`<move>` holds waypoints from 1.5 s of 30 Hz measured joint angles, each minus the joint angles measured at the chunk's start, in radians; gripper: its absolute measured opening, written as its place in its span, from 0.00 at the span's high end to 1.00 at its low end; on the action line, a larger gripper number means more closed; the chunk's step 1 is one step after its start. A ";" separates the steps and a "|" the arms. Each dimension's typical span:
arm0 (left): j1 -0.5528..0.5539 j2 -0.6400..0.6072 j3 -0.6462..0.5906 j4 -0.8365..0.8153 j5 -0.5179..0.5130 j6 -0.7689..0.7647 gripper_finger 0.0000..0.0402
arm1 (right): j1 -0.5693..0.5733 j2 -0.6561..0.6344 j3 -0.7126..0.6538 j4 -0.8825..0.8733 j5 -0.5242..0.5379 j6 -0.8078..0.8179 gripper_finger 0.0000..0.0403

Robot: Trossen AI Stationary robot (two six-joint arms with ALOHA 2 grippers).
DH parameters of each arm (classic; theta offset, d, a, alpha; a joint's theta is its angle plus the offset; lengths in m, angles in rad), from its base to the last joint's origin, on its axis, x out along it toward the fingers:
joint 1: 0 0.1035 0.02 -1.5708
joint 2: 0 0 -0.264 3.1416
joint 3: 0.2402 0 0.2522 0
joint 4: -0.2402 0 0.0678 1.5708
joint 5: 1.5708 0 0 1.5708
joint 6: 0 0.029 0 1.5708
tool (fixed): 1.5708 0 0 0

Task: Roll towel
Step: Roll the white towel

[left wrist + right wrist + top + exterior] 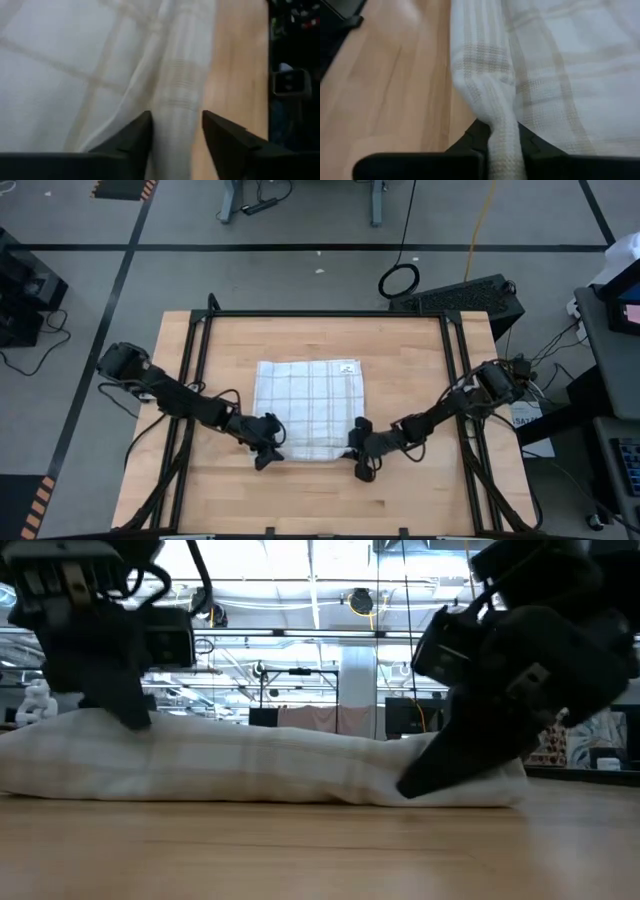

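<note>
The white grid-checked towel lies spread on the wooden table, its label tag at the far right corner. Its near edge is rolled into a thick ridge. My left gripper is at the ridge's left end, open, one finger on each side of the rolled edge. My right gripper is at the ridge's right end, shut on the cloth. My left gripper has the rolled edge between its parted fingers; whether they touch it I cannot tell. My right gripper pinches a bunched fold of the towel's near edge between its two fingers, several layers thick. The fingers slant down from the table's right. The rest of the towel lies on the table.
Black frame rails run along the table's left and right sides. Bare wood stretches between the towel and the near edge. Beyond the table are floor cables and equipment.
</note>
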 joint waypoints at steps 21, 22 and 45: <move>-0.289 0.211 0.205 0.075 -0.762 0.725 0.32 | -0.218 -0.002 0.001 0.004 -0.330 0.333 0.97; -0.285 0.240 0.219 0.055 -0.766 0.735 0.32 | -0.223 -0.003 0.001 0.000 -0.340 0.340 0.97; -0.135 0.376 0.310 -0.211 -0.631 0.477 0.54 | -0.239 -0.116 -0.013 -0.108 -0.377 0.169 0.81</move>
